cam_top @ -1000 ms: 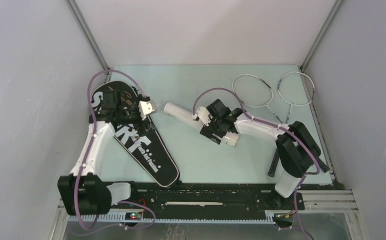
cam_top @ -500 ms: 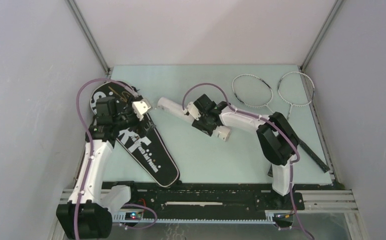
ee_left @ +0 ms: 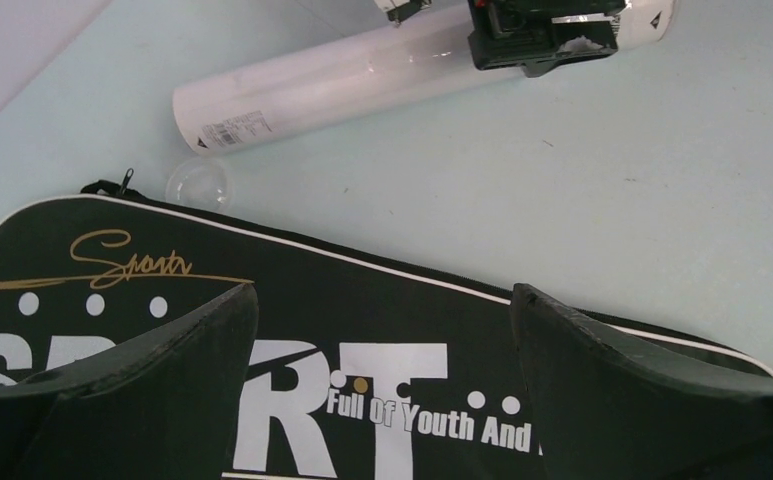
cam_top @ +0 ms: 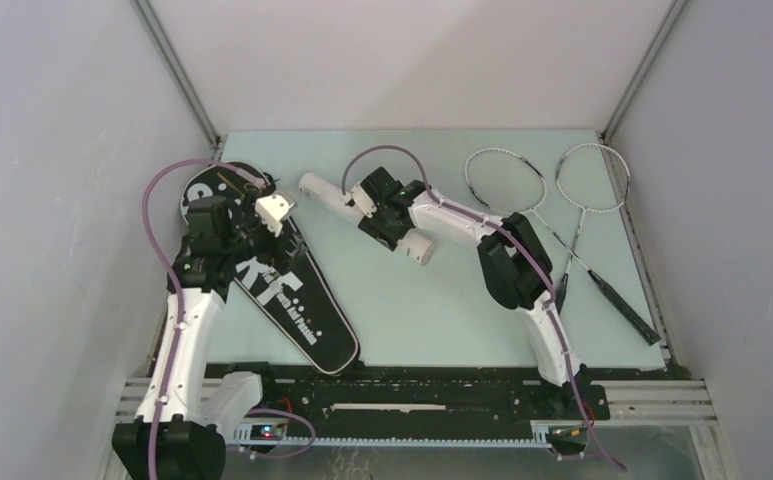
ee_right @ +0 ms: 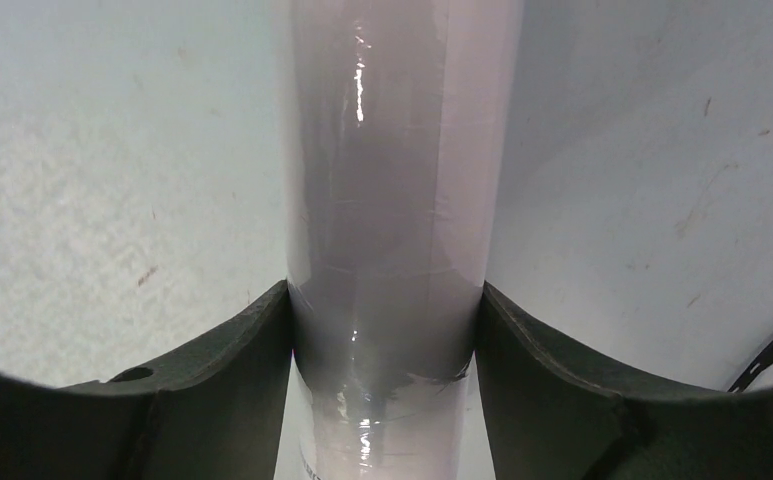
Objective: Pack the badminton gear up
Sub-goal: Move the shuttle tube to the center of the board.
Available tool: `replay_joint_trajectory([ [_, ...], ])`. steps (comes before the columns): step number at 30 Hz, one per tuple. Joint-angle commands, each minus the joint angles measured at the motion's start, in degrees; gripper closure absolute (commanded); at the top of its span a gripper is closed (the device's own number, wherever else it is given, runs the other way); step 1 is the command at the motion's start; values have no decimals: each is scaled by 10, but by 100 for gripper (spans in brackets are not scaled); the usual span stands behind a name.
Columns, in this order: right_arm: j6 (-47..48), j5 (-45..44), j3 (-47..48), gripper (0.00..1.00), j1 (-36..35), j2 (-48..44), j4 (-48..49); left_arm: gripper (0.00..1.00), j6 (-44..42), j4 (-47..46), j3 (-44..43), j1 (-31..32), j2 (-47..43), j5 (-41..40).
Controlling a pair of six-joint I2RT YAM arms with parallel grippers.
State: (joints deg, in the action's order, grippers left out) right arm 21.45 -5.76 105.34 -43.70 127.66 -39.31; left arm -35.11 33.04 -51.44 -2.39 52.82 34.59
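**Right gripper clamps the tube beside the bag; left gripper hangs open over the bag**

A black bag lettered "SPORT" lies flat on a pale green table, slanting from its broad far end to its narrower near end. Every position below is given from this bag.

The left gripper hangs over the bag's broad end, above the white lettering. Its two dark fingers are spread wide with nothing between them. They do not touch the bag.

Just right of the broad end lies a long white tube, slanting the same way as the bag. One end of it is near the bag's rim and the rest runs away to the right. The right gripper is nearer the tube's right end. In the right wrist view its fingers press against both sides of the glossy tube, pinching it. Whether the tube is off the table cannot be told.

A small clear cap sits on the table just beside the bag's rim, between the bag and the tube's closer end.

Two racquets lie well apart from the bag, past the tube on the right. Their round heads sit side by side at the far end, their shafts cross, and their black handles point toward the near edge.
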Motion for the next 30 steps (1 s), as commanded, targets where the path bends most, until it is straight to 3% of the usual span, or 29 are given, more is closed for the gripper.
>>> replay_joint_trajectory([
  [1,-20,7,84,39,-13,29,-20,0,32,-12,-28,-2,-7,-17],
  [10,-27,18,210,35,-27,109,-49,0,71,-35,-27,-2,-6,-34],
  [14,-27,8,214,26,-27,105,-51,0,101,-34,-42,-2,3,-61],
  [23,-14,23,113,2,-18,-28,0,0,106,-45,-30,-5,0,-138],
  [30,-14,51,102,0,-23,-100,-12,0,176,-97,8,-7,17,-252],
])
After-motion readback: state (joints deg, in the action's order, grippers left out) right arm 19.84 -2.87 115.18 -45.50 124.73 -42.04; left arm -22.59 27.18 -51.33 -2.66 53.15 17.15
